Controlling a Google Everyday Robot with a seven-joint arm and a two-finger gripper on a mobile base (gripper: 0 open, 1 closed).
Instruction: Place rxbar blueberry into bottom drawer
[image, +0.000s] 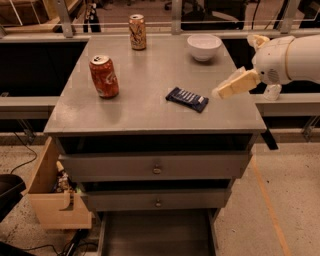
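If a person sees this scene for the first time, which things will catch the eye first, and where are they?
The cream end effector hovers at the right edge of the grey cabinet top, pointing toward the rxbar blueberry, which lies flat near it. A red soda can stands at the left, and the bottom drawer is pulled open below.

The cream two-finger gripper (223, 91) hovers just beside the flat dark-blue rxbar blueberry wrapper (186, 99), which lies on the grey metal cabinet top (150, 70). The wide grey metal bottom drawer (155, 235) stands open.
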